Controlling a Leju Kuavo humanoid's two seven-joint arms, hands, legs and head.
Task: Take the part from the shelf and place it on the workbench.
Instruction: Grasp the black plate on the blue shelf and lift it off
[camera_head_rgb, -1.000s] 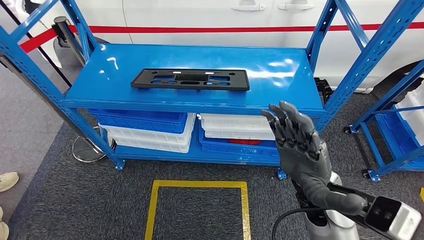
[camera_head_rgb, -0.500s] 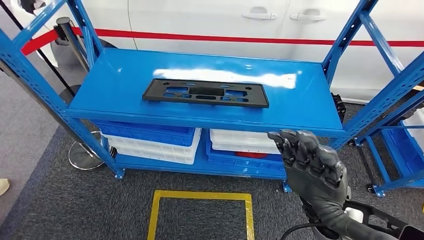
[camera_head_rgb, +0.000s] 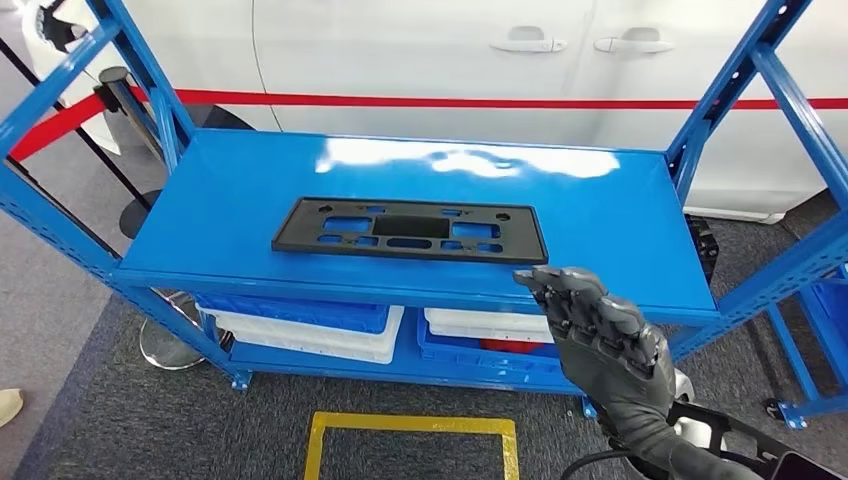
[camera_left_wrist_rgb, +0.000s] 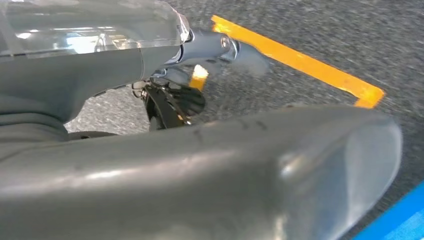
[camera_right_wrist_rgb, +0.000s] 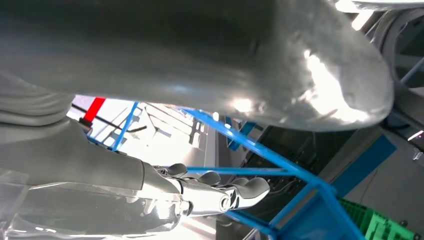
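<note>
1. Standing in front of the blue shelf (camera_head_rgb: 640, 215): the top deck carries the part, and stacked blue and white bins (camera_head_rgb: 300, 325) sit on the deck below.
2. White car (camera_head_rgb: 450, 60) behind a red barrier belt is parked just behind the shelf. Workbench not visible.
3. Part (camera_head_rgb: 410, 229): flat black rectangular plate with cutouts, lying flat on the top deck, nearer the front edge than the back and roughly midway between the left and right edges. Untouched.
4. Right robot hand (camera_head_rgb: 600, 335): raised in front of the shelf's front edge, right of the part and short of it. Fingers extended and apart, nothing in them.
5. Left robot hand (camera_left_wrist_rgb: 200, 65): hanging over grey carpet by the yellow floor marking (camera_left_wrist_rgb: 305, 62); thumb blocks most of it, so can't tell whether the fingers are apart or closed.
6. Progress: early, reach phase. Nothing done yet. Left: close the gap, grasp the part, lift it, carry it to the workbench, set it down.
</note>
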